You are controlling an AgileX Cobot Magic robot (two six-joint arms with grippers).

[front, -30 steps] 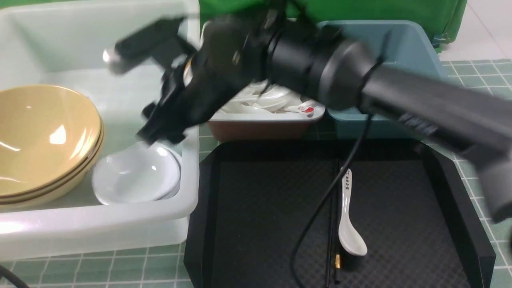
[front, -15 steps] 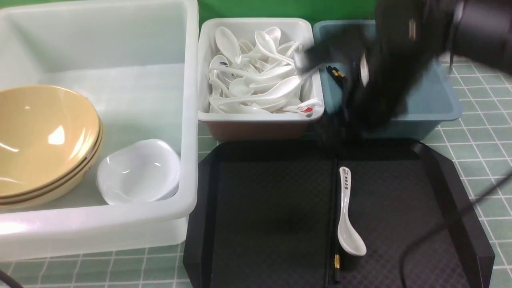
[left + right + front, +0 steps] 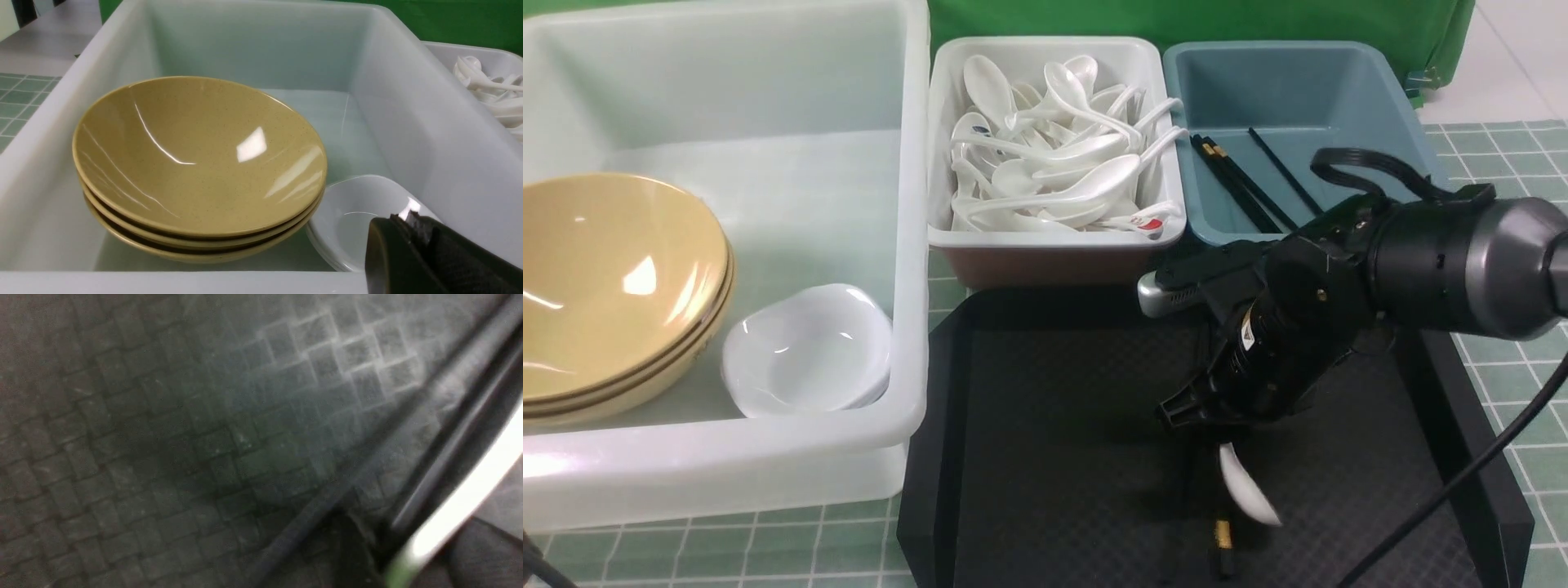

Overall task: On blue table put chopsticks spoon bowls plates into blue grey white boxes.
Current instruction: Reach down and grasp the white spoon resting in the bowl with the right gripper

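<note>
Pale tiles of the blue table point(image 3: 1519, 155) are carrying a job that looks nearly finished. Bowls point(image 3: 613, 278) and plates point(image 3: 809, 351) are sitting in the translucent tub point(image 3: 907, 245) at 9 o'clock. A spoon pile point(image 3: 1045, 163) is filling the white box point(image 3: 1045, 238) at 12, and black sticks point(image 3: 1241, 184) are lying in the blue-grey box point(image 3: 1298, 82) at 1.

One spoon point(image 3: 1245, 490) and the chopsticks point(image 3: 1223, 535) are waiting on the black tray point(image 3: 1054, 425) at 5 o'clock, directly beneath the right gripper point(image 3: 1209, 420). Its jaws are partly open, and I cannot tell whether they are moving. The left gripper point(image 3: 429, 253) is hanging closed and empty by the tub.

The tray's raised rim is fencing the pickup, with bare floor lying toward 9 o'clock.
</note>
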